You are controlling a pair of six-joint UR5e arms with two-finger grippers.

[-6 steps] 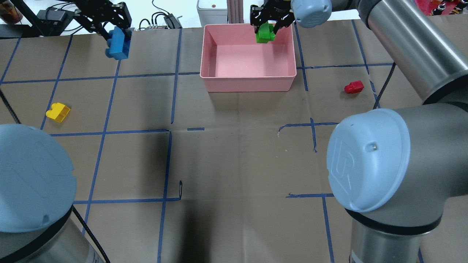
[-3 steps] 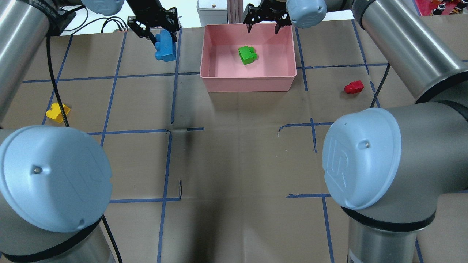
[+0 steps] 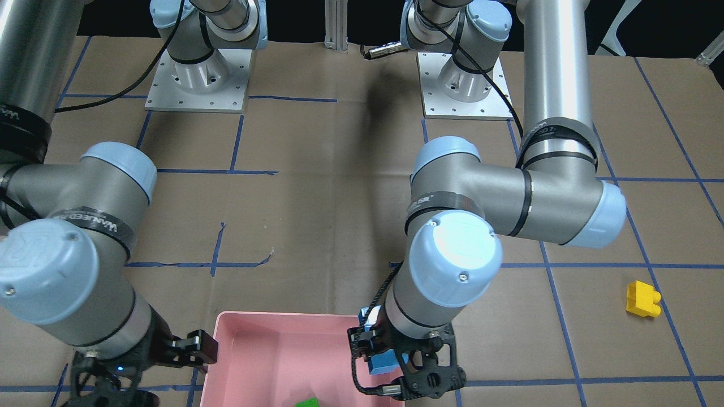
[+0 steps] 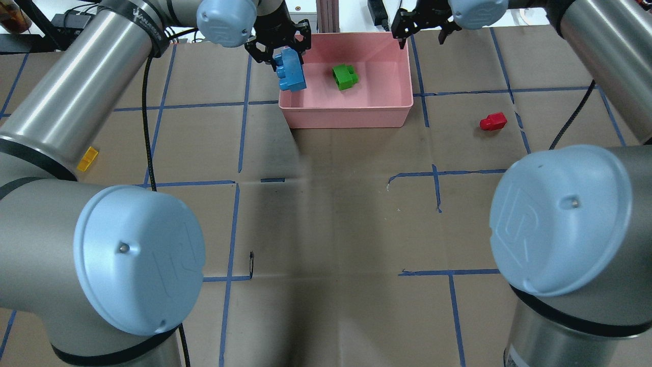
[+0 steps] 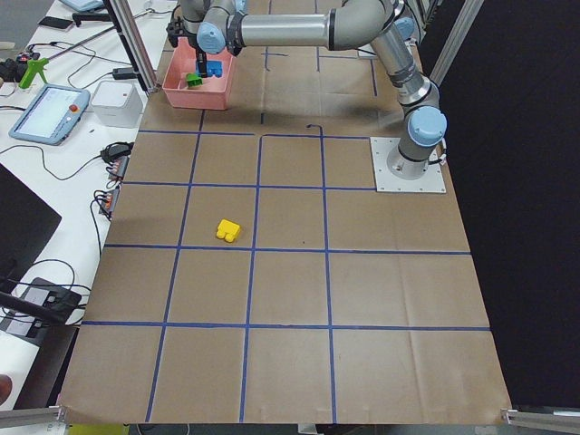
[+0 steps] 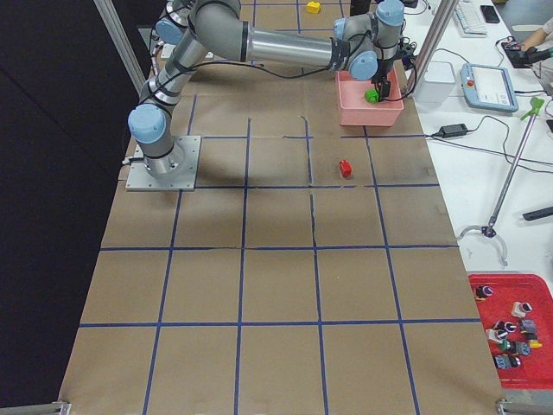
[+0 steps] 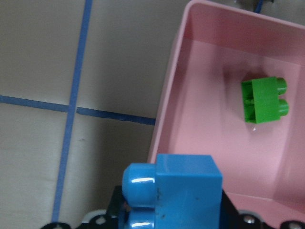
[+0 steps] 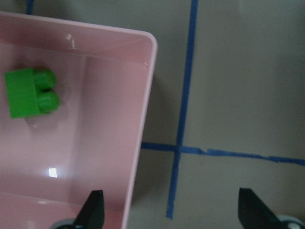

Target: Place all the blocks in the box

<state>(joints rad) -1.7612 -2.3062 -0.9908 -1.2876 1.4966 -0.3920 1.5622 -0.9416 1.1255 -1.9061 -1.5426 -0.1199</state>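
The pink box [image 4: 346, 113] stands at the table's far middle. The green brick [image 4: 345, 76] lies inside it, also in the left wrist view [image 7: 264, 100] and the right wrist view [image 8: 31, 92]. My left gripper [image 4: 285, 51] is shut on the blue brick [image 4: 291, 72] and holds it above the box's left rim [image 7: 171, 95]. My right gripper [image 4: 422, 40] is open and empty, above the box's far right corner [image 8: 145, 95]. The red brick [image 4: 493, 122] lies on the table right of the box. The yellow brick [image 3: 643, 299] lies far to the left, partly hidden by my left arm in the overhead view [image 4: 87, 159].
Brown paper with blue tape lines covers the table [image 4: 331, 214]. Both arms' elbows fill the near corners of the overhead view. Cables and a white device [image 4: 293, 10] lie beyond the table's far edge, behind the box.
My right gripper let go of the green brick, which now lies in the box, then moved right past the box's corner. My left gripper carried the blue brick right, to the box's left rim.
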